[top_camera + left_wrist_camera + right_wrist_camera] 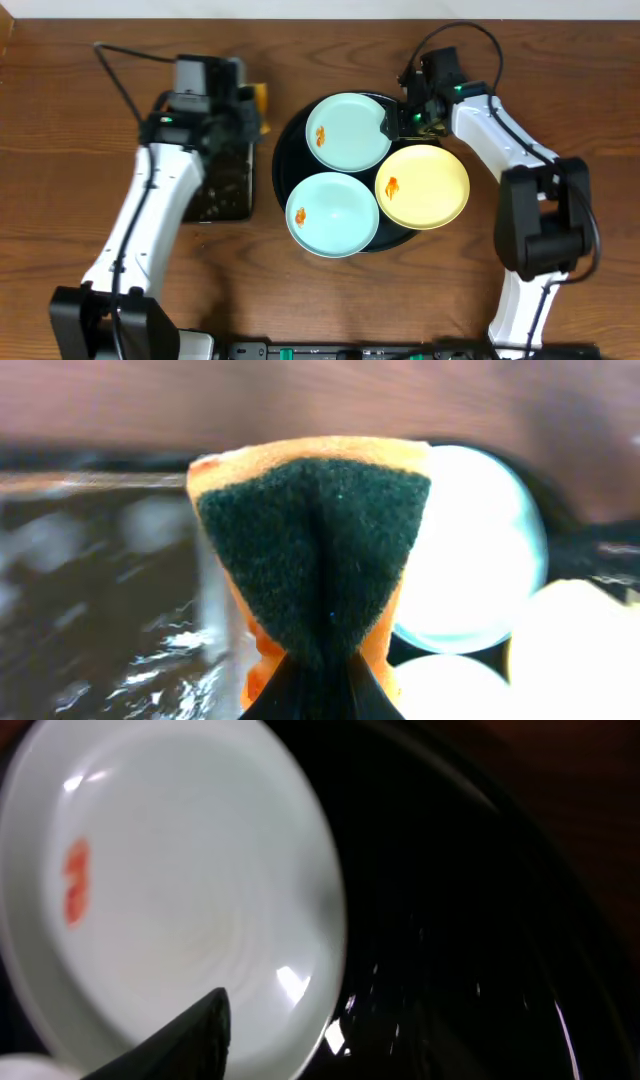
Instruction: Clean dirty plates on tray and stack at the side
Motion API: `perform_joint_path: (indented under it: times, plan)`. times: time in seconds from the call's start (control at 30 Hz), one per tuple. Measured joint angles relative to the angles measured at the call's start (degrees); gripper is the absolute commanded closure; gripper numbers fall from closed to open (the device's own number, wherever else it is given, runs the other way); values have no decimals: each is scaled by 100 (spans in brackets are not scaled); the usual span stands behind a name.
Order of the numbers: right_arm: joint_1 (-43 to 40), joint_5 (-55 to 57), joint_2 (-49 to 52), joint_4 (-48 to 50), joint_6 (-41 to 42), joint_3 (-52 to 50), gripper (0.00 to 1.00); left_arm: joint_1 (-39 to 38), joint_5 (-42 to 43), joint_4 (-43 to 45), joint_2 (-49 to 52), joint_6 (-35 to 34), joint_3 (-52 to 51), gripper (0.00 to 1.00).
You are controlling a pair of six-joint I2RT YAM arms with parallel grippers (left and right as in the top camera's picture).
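Observation:
Three plates lie on the round black tray (285, 150): a blue-green one at the back (347, 132), a blue-green one in front (332, 213) and a yellow one at the right (422, 186). Each bears a small orange smear. My left gripper (248, 112) is shut on a sponge (315, 550) with an orange body and a dark green face, held above the rectangular tray's far end, left of the round tray. My right gripper (402, 118) is open at the back plate's right rim (320, 1020). One finger shows above that plate (170, 890); the other is lost against the dark tray (470, 920).
A smaller rectangular black tray (225, 185), wet and glossy, lies left of the round tray under my left arm. Bare wooden tabletop (60, 150) surrounds both trays. Cables run at the back by each arm.

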Motion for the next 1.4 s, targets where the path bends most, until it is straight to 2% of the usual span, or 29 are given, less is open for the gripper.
perform_joint_path:
  times: [0.07,0.13,0.2,0.27,0.43,0.57,0.67,0.93,0.97,1.0,1.03,1.1,1.2,1.4]
  plan:
    - [2,2,153,125,39,0,58,-389,81,282,20,-79,2,93]
    - [4,9,238,151,37,0,68,-706,118,479,81,-155,2,93]
    - [7,7,260,201,42,0,72,-973,109,549,203,-304,0,93]
    - [15,9,260,269,66,2,81,-1095,87,570,376,-450,2,93]
    - [68,31,260,306,96,4,91,-1250,50,758,1207,-855,2,93]
    - [70,201,260,317,153,4,91,-1366,116,1104,1690,-1027,0,93]
    - [72,315,260,332,162,4,99,-1451,170,1239,1860,-1093,0,93]
    - [133,479,363,433,321,68,99,-1478,181,1456,1910,-1193,0,93]
    - [149,457,411,452,332,101,98,-1478,184,1456,1910,-1198,0,93]
    - [164,417,459,479,343,131,91,-1480,188,1456,1910,-1198,0,92]
    - [184,382,501,490,350,157,78,-1480,201,1453,1910,-1198,0,93]
    - [219,254,586,498,391,170,75,-1480,203,1460,1910,-1198,0,93]
    - [247,203,584,518,433,208,97,-1480,205,1458,1910,-1198,0,92]
    - [216,144,605,498,452,205,99,-1480,203,1464,1910,-1198,0,92]
